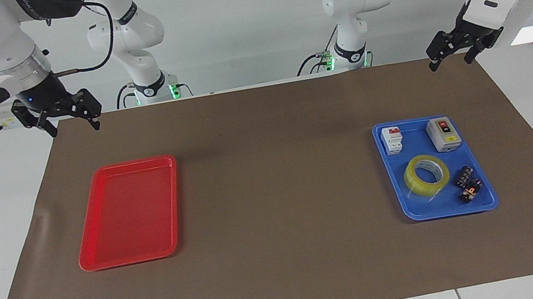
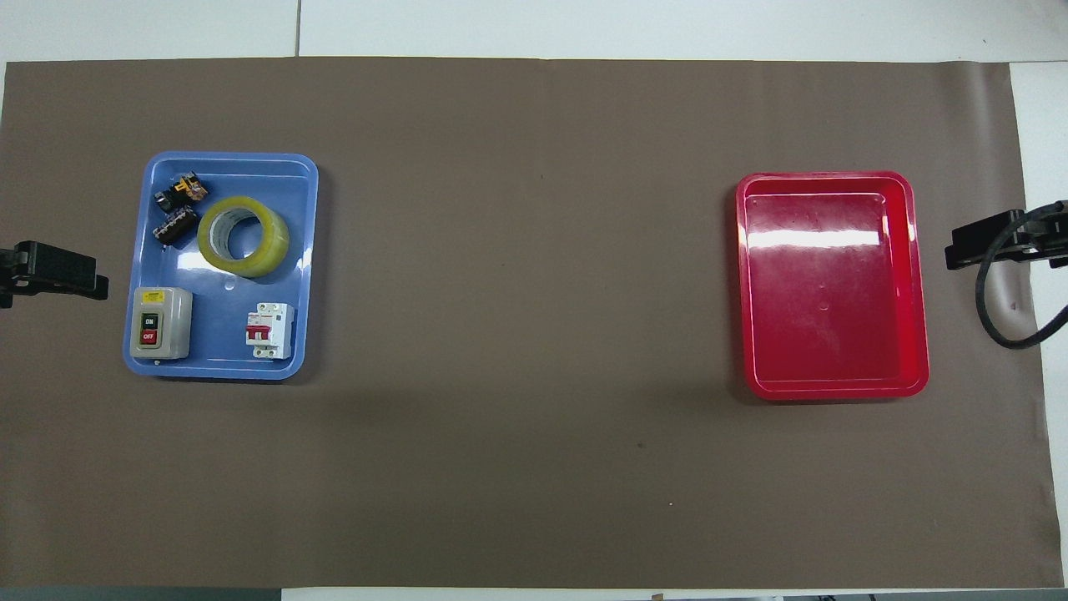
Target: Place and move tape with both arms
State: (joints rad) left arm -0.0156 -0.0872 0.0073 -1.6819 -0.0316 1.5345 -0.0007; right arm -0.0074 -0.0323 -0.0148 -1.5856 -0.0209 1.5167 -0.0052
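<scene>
The yellow tape roll (image 1: 426, 174) lies flat in a blue tray (image 1: 399, 203) toward the left arm's end of the table. In the overhead view the tape (image 2: 243, 237) lies in the tray (image 2: 225, 369), farther from the robots than the grey switch box. My left gripper (image 1: 450, 63) hangs open and empty over the mat's edge near its base, apart from the tray. It shows at the overhead view's edge (image 2: 83, 280). My right gripper (image 1: 74, 128) hangs open and empty over the mat's right edge, also at the overhead view's edge (image 2: 959, 250).
The blue tray also holds a grey switch box (image 1: 443, 134), a white and red breaker (image 1: 392, 140) and small black parts (image 1: 468, 183). A red tray (image 1: 131, 213) with nothing in it lies toward the right arm's end. The lower parts of my own two white arms (image 1: 141, 46) stand at the back.
</scene>
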